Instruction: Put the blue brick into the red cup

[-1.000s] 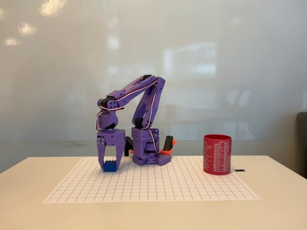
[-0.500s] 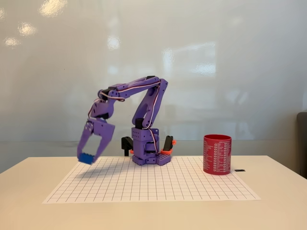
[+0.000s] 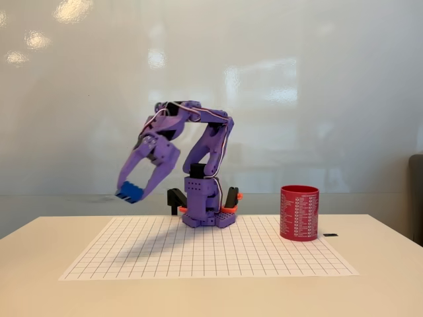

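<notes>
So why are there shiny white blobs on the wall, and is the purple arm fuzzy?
In the fixed view, the blobs are lamp glare on the glossy white wall; the purple plastic gripper and the small blue studded brick it holds look slightly smeared, the red printed cup is sharp, and a soft shadow lies on the white grid mat.

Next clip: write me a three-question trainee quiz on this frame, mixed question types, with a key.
1. True or false: the blue brick rests on the grid mat.
2. What is the gripper holding? A) nothing B) the blue brick C) the red cup
3. In the fixed view, on which side of the arm's base does the red cup stand?

Key: 1 false, it is lifted in the fingers; 2 B; 3 right.
</notes>
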